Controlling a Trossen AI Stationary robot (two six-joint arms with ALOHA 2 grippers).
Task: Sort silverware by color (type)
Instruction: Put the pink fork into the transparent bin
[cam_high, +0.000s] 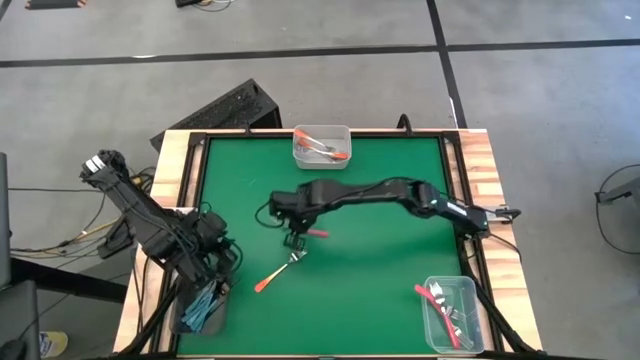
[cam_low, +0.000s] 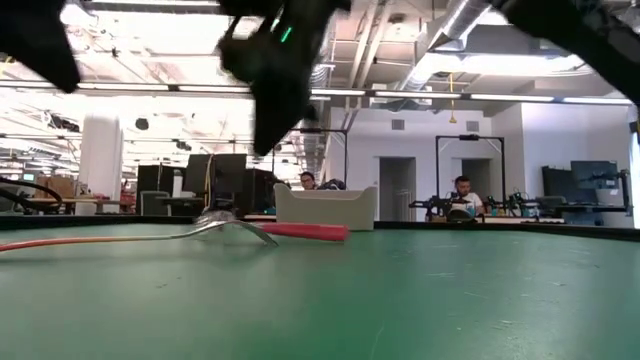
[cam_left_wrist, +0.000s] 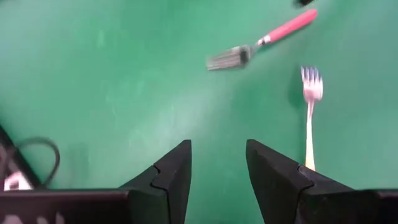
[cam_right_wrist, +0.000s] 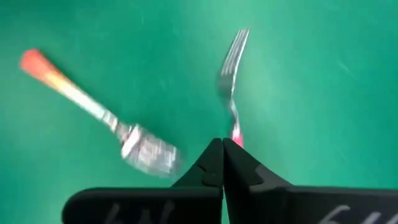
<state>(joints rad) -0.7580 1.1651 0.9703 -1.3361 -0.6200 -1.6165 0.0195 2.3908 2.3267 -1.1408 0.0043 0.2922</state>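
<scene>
A red-pink-handled fork (cam_high: 317, 233) and an orange-handled fork (cam_high: 270, 279) lie flat on the green table (cam_high: 380, 260) near its middle. My right gripper (cam_high: 293, 240) is shut and hangs above the red-pink fork. In the right wrist view its shut fingertips (cam_right_wrist: 222, 148) cover that fork's handle end (cam_right_wrist: 237, 133), and the orange fork (cam_right_wrist: 93, 106) lies beside it. In the low view my right gripper (cam_low: 265, 140) stands clear above both forks (cam_low: 300, 232). My left gripper (cam_left_wrist: 217, 165) is open and empty at the table's left side (cam_high: 226, 260).
A clear bin (cam_high: 321, 146) with orange-handled forks stands at the far edge. A clear bin (cam_high: 452, 312) with red-pink-handled forks stands at the near right corner. A bin (cam_high: 200, 308) with blue-handled forks hangs at the near left edge. People sit far behind the table (cam_low: 462, 190).
</scene>
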